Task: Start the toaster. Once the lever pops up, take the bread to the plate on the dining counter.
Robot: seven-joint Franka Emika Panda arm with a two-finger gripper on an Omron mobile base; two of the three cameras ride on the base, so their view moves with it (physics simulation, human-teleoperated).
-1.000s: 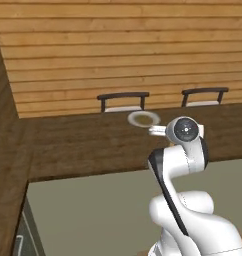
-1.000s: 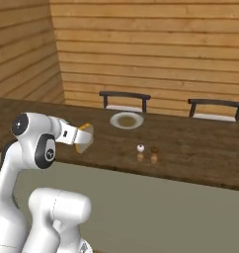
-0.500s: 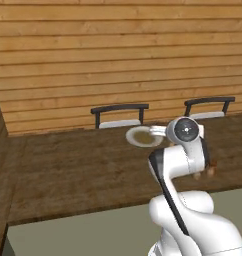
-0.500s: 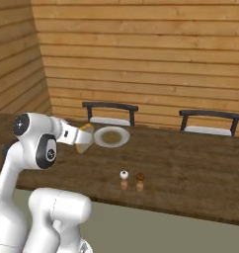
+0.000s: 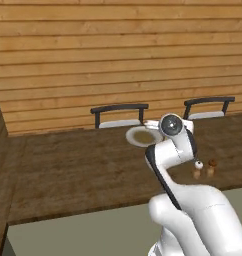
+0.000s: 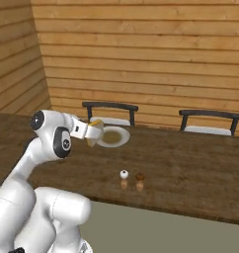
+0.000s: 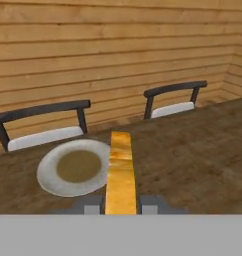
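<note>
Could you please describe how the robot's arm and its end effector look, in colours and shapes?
The arm is glossy white with rounded, bulky segments. A round dark joint cap with a pale centre sits at the wrist, and a black strip runs down one link. The end effector is small, with two grey square fingertips. No cables are visible.

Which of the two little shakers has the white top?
The small shaker with the white ball top is the one nearer the robot's arm side; its twin beside it, the shaker with the dark brown top, stands on the dark brown wooden counter too.

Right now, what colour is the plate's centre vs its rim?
The plate has a brownish-olive centre and a pale grey-white rim, clearest in the hand view.
</note>
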